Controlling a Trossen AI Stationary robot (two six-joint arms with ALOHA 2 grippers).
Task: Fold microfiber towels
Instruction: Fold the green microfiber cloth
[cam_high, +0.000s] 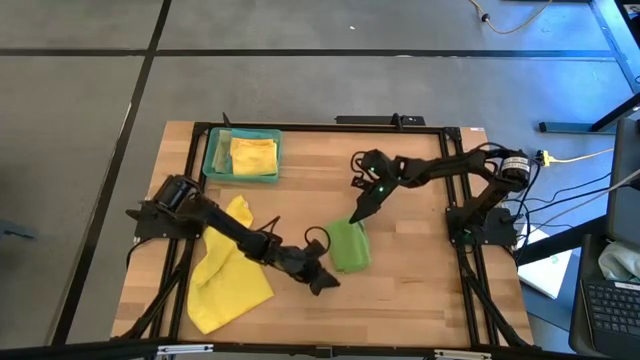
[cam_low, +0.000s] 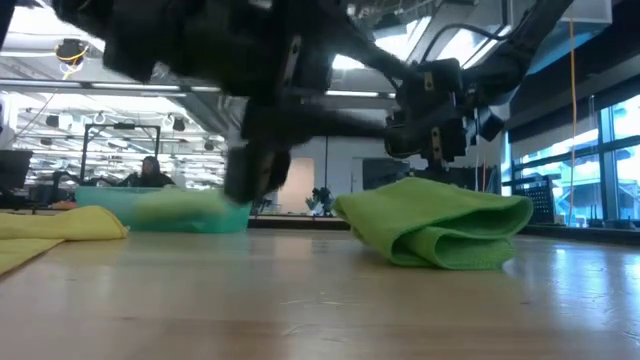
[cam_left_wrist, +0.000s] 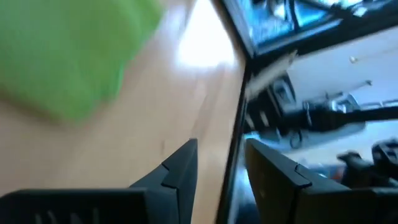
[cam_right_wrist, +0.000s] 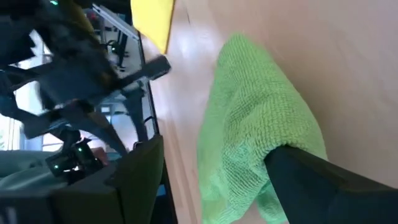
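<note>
**Green towel folded mid-table, both grippers beside it**

I see the bright green towel (cam_high: 350, 246) lying folded in a thick bundle near the middle of the wooden table (cam_high: 420, 290). My right gripper (cam_high: 356, 213) sits at its far edge with fingers spread wide; both fingers hover above the cloth, nothing clamped. My left gripper (cam_high: 322, 282) hovers just beside the towel's near-left corner, fingers partly apart and empty. A crumpled yellow towel (cam_high: 228, 268) lies under the left arm, toward the table's left side. Another yellow towel (cam_high: 253, 155) sits folded in the teal tray (cam_high: 212, 160) at the far left.
</note>
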